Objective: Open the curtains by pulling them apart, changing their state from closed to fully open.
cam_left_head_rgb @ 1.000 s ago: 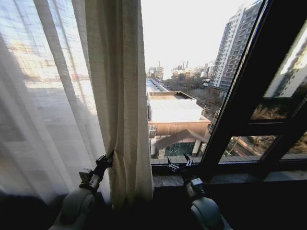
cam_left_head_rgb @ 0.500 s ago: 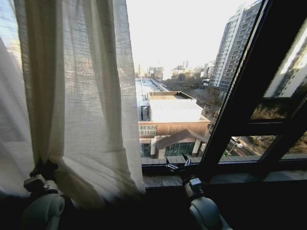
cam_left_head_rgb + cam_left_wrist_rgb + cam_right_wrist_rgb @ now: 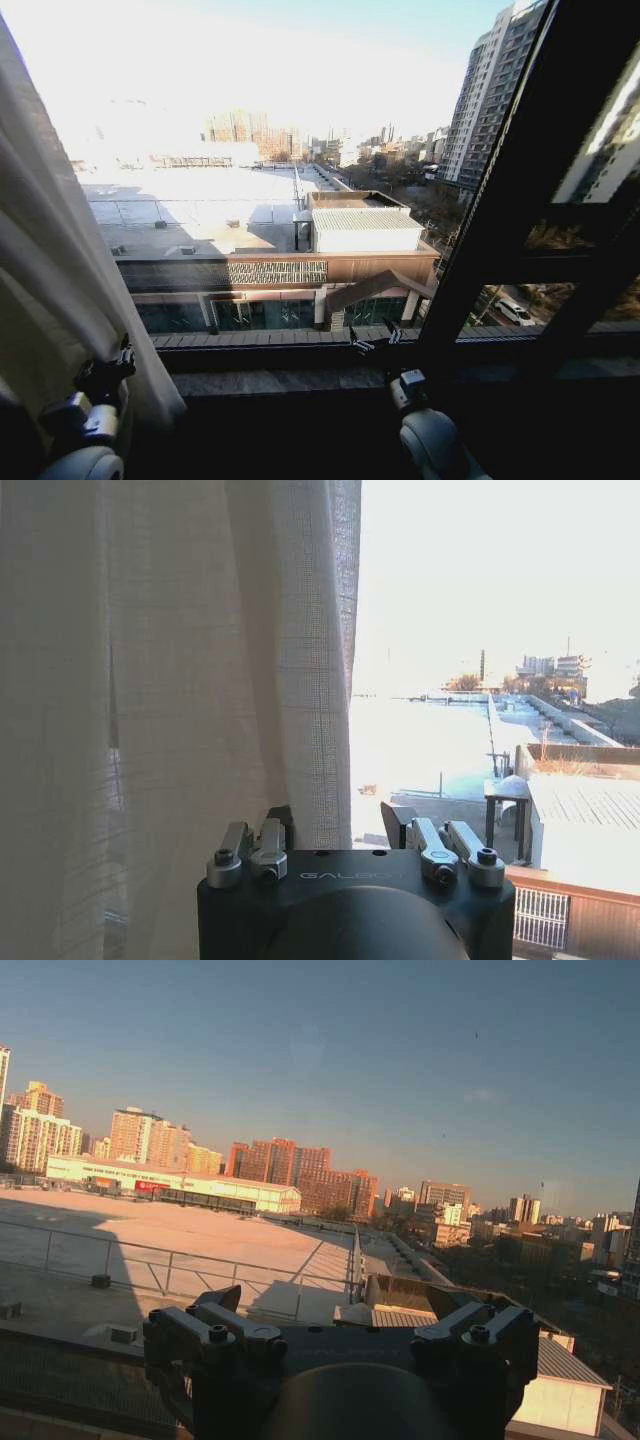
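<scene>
One panel of the curtains (image 3: 50, 300), sheer and cream with long pleats, is bunched at the far left of the window in the head view. My left gripper (image 3: 115, 362) sits low against the panel's inner edge. In the left wrist view the curtain (image 3: 180, 680) hangs just beyond the left gripper (image 3: 335, 830), which stands open with the fabric's edge falling in the gap between its fingers. My right gripper (image 3: 370, 338) rests at the window sill near the middle, open and holding nothing; the right wrist view shows this gripper (image 3: 340, 1305) facing the glass.
A dark window frame bar (image 3: 520, 200) slants up on the right, with more bars beyond it. The stone sill (image 3: 290, 382) runs along below the glass. Rooftops and towers lie outside the uncovered pane.
My left gripper has swept to the left with the curtain panel, which went from covering the left half of the window to a bunch at the far left. The right arm has stayed put.
</scene>
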Controlling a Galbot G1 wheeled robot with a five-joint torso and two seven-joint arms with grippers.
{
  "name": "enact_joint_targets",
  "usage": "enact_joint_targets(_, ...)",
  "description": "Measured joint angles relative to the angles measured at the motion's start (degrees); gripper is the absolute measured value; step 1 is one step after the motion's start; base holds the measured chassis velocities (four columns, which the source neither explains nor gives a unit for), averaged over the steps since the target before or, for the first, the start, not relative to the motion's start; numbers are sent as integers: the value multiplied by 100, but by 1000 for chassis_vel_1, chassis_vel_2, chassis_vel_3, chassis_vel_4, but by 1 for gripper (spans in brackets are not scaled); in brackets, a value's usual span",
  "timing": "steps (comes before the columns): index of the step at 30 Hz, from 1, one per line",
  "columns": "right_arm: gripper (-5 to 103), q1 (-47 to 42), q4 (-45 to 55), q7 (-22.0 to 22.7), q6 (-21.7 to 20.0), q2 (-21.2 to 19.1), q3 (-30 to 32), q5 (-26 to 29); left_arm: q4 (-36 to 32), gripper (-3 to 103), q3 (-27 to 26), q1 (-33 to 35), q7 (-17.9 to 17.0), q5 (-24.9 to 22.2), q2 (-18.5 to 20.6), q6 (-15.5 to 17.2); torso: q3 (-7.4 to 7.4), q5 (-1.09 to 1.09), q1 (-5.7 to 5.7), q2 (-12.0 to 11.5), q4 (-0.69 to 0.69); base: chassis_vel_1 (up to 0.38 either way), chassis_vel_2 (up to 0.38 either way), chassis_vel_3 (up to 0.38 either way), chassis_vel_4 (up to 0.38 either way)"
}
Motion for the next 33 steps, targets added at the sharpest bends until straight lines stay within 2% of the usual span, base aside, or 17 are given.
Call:
enact_joint_targets(1, 100, -19, -30, 0, 38, 21, 16, 5, -21, 53, 73, 15, 17, 2, -1, 18, 0, 0, 0, 0, 0, 0, 0, 0, 0)
enact_joint_targets(3, 100, -25, -57, 0, 62, 40, 20, 6, -14, 53, 93, -3, 18, 2, 28, 23, 0, -1, 0, 0, 0, 0, 0, 0, 0)
enact_joint_targets(7, 100, -11, -127, 0, 108, 83, 27, 8, 163, 74, 66, -143, -35, -13, 202, 22, 0, -1, 0, 0, 1, 0, 0, 0, 0)
enact_joint_targets(8, 100, -11, -127, 0, 108, 83, 27, 8, 163, 74, 66, -143, -35, -13, 202, 22, 0, -1, 0, 0, 1, 0, 0, 0, 0)
enact_joint_targets(10, 100, 22, -159, 0, 112, 89, 22, 9, 370, 85, 86, -318, -276, -76, 335, 10, 0, -1, 0, 0, 1, 0, 0, 0, 0)
enact_joint_targets(12, 100, 31, -165, 0, 113, 89, 18, 9, 430, 85, 97, -373, -344, -96, 365, 9, 0, -2, 0, 0, 1, 0, 0, 0, 0)
enact_joint_targets(15, 100, 76, -198, -1, 112, 85, 4, 9, 892, 98, 129, -747, -682, -165, 573, -9, 0, -3, 0, 0, 0, 0, 0, 0, 0)
enact_joint_targets(18, 100, 78, -204, -1, 113, 81, 14, 9, 1109, 102, 104, -885, -715, -185, 673, -85, 1, -3, 0, 0, 0, 0, 0, 0, 0)
enact_joint_targets(21, 100, 70, -222, 0, 113, 71, 44, 9, 1232, 98, 64, -939, -612, -195, 759, -173, 1, -3, 1, 0, 0, 0, 0, 0, 0)
enact_joint_targets(25, 100, 57, -272, 2, 116, 79, 65, 3, 1308, 77, 46, -924, -497, -207, 816, -252, 1, -2, 0, 0, 1, 0, 0, 0, 0)
enact_joint_targets(27, 100, 57, -278, 2, 116, 88, 62, -2, 1329, 77, 41, -918, -474, -207, 827, -268, 0, -2, 0, 0, 0, 0, 0, 0, 0)
enact_joint_targets(31, 100, 61, -307, 2, 119, 146, 23, -46, 1407, 55, 7, -878, -313, -206, 903, -321, 1, -2, 0, 0, 1, 0, 0, 0, 0)
enact_joint_targets(32, 100, 61, -307, 2, 119, 146, 23, -46, 1407, 55, 7, -878, -313, -206, 903, -321, 1, -2, 0, 0, 1, 0, 0, 0, 0)
enact_joint_targets(33, 100, 59, -308, 2, 119, 154, 15, -58, 1419, 50, 3, -869, -283, -208, 919, -329, 1, -2, 0, 0, 1, 0, 0, 0, 0)
